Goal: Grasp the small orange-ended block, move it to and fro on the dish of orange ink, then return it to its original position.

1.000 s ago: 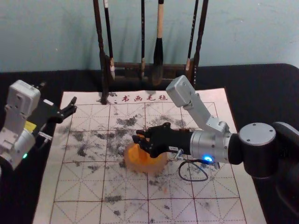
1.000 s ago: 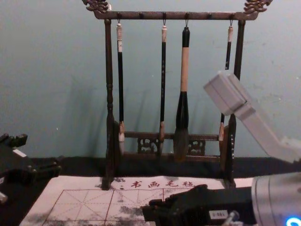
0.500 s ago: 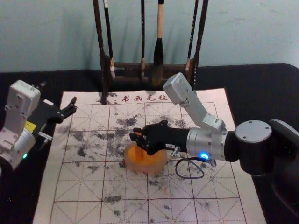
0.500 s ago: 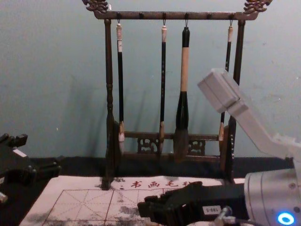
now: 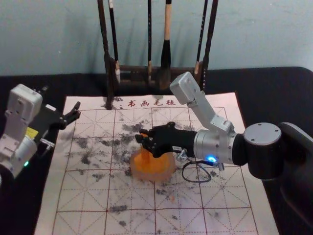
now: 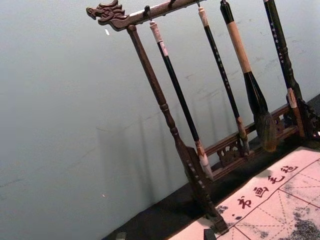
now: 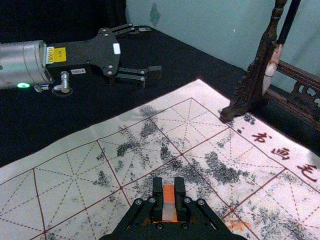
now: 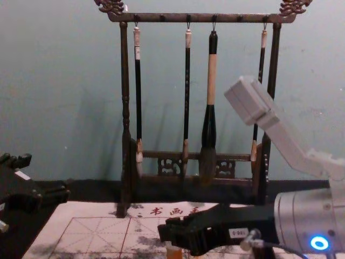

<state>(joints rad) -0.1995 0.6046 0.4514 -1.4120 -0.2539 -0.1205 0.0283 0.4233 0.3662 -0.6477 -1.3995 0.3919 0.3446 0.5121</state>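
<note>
Black, reaching in from the bench's right side: the right pincer (image 5: 141, 137), above the far left part of the dish. Nearly together, with only the width of the small block (image 5: 143, 131) between them, both fingers pressed to its sides. In the right wrist view, from the right pincer (image 7: 168, 192) itself, a clear sight of the grip, with an orange end and a pale band between the fingers.

Roughly upright, long axis running up and down, across the line of the reaching arm. A short orange end just above the fingertips, the longer part straight below them, pointing down at the orange ink (image 5: 159, 165). Touching the ink or just over it: impossible to tell.

Beneath, the round, pale-rimmed dish (image 5: 167, 175), midway between the left and right edges of the mat (image 5: 225, 191), well in from its far edge. Under the mat, the black bench (image 5: 274, 98).

Over the bench by the mat's far left corner, the left pincer (image 5: 61, 100), fingers spread wide and empty. Across the mat's far edge, a dark wooden rack (image 8: 125, 108) with four hanging brushes (image 8: 187, 81).
</note>
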